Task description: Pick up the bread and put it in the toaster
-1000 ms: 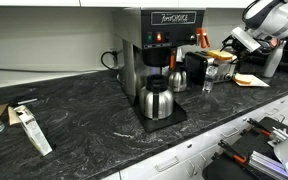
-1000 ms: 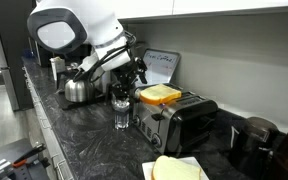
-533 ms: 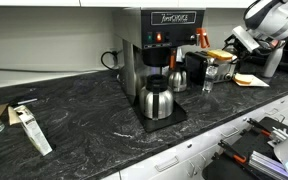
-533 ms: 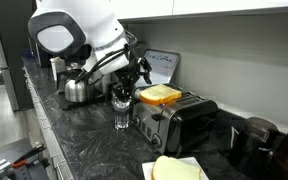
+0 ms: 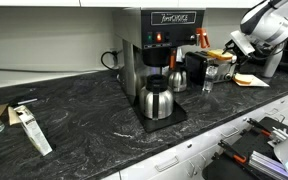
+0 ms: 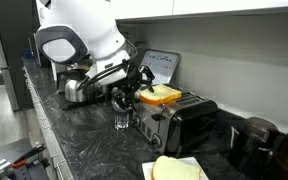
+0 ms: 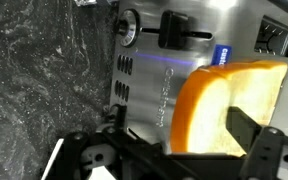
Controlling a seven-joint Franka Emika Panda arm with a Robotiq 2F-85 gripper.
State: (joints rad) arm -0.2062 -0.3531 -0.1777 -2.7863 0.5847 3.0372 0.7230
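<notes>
The bread (image 6: 162, 95), a golden-yellow slice, lies flat on top of the chrome toaster (image 6: 174, 122) with black ends. In the wrist view the bread (image 7: 224, 105) fills the lower right, against the toaster's shiny side (image 7: 159, 70). My gripper (image 6: 131, 92) is at the near end of the slice, level with the toaster top. It is open: in the wrist view the gripper (image 7: 184, 140) has one dark finger (image 7: 252, 135) in front of the bread and the other at its left. The slice (image 5: 219, 54) and gripper (image 5: 234, 45) also show in an exterior view.
A drinking glass (image 6: 122, 112) stands just before the toaster, under my wrist. A steel carafe (image 6: 79, 90) is behind. A larger tan piece (image 6: 179, 168) lies on a white plate at the front. The coffee machine (image 5: 159, 50) with carafes stands mid-counter.
My arm has come lower and closer to the toaster, bringing the gripper up to the end of the bread. The bread has not moved.
</notes>
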